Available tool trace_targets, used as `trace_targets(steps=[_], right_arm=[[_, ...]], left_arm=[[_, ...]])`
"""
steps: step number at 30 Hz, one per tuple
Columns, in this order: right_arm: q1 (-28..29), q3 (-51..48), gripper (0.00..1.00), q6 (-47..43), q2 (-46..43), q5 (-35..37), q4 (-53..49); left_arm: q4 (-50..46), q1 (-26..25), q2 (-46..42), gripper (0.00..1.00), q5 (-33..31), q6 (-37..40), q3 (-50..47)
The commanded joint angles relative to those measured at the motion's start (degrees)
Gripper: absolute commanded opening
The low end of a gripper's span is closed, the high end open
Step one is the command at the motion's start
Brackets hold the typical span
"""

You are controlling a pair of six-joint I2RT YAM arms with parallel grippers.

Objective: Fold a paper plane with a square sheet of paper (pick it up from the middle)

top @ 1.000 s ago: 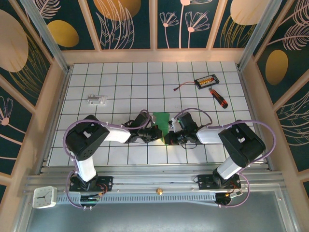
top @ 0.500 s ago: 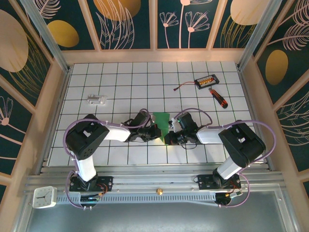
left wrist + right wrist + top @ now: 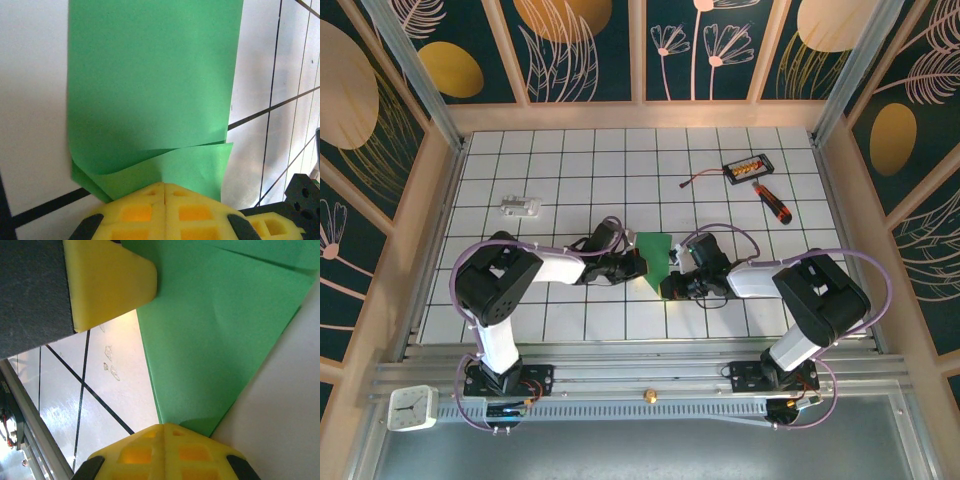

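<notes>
The left gripper (image 3: 164, 188), fully closed, touches the folded edge of the square sheet of paper (image 3: 150, 75), which lies on the table (image 3: 570, 170) between both grippers. The right gripper (image 3: 162, 430), closed too, meets a corner of the sheet. I think a dragging tip could shift the crease.

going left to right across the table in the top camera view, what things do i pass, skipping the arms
small white part → green square sheet of paper → black box with orange parts → black-and-orange screwdriver
</notes>
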Motion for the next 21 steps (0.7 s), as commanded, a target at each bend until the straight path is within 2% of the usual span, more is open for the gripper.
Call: trace_targets(steps=[1,21], right_arm=[[-0.26,-3.63,0.0,-0.63,1.31,5.53,-11.37],[-0.26,-3.76,0.0,-0.85,1.91,5.53,-11.71]], left_arm=[[-5.28,4.03,3.16,0.0,-9.12,3.49,-0.05],[-6.5,8.63,4.82,0.0,-9.9,6.24,2.24]])
